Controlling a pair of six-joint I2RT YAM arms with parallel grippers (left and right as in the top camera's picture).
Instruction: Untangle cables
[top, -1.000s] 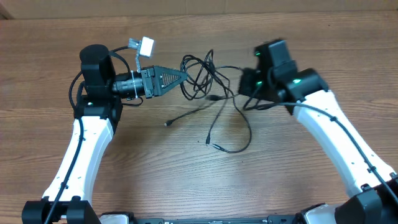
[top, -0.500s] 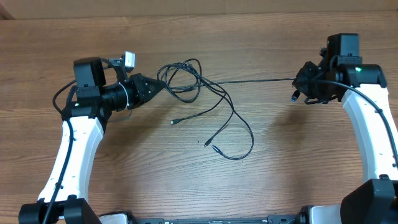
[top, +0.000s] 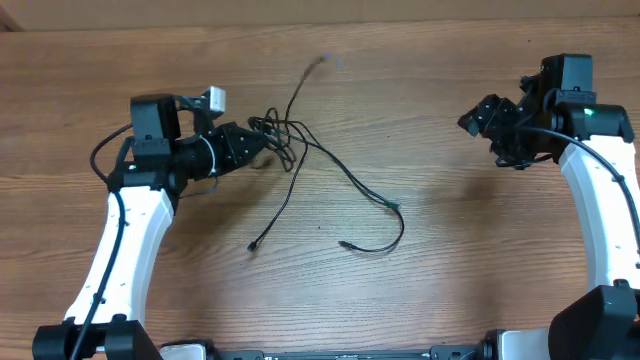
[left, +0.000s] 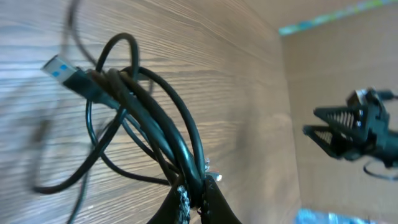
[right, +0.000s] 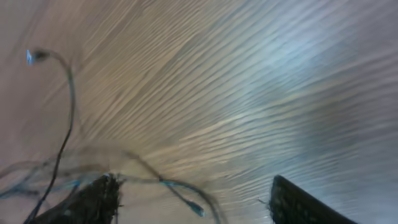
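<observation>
Thin black cables (top: 283, 137) lie knotted left of the table's middle. My left gripper (top: 264, 141) is shut on the knot, and the left wrist view shows the strands (left: 155, 124) pinched between its fingertips (left: 194, 198), with a blue-tipped plug (left: 61, 66) sticking out. One loose end (top: 320, 62) flicks up and back, blurred. Other ends lie at the front left (top: 252, 245) and front middle (top: 346, 243). My right gripper (top: 476, 118) hangs open far to the right with nothing in it. Its wrist view shows blurred cable (right: 68, 106) well beyond the gripper (right: 193, 193).
The wooden table (top: 450, 260) is ringed by a cardboard wall (left: 336, 68) at the back. Each arm carries its own thicker black wiring (top: 100, 160). My right gripper (left: 351, 134) shows in the distance in the left wrist view.
My right gripper has opened and let go of the strand it had pulled taut. That strand has sprung back to the left. My left gripper stays shut on the knot.
</observation>
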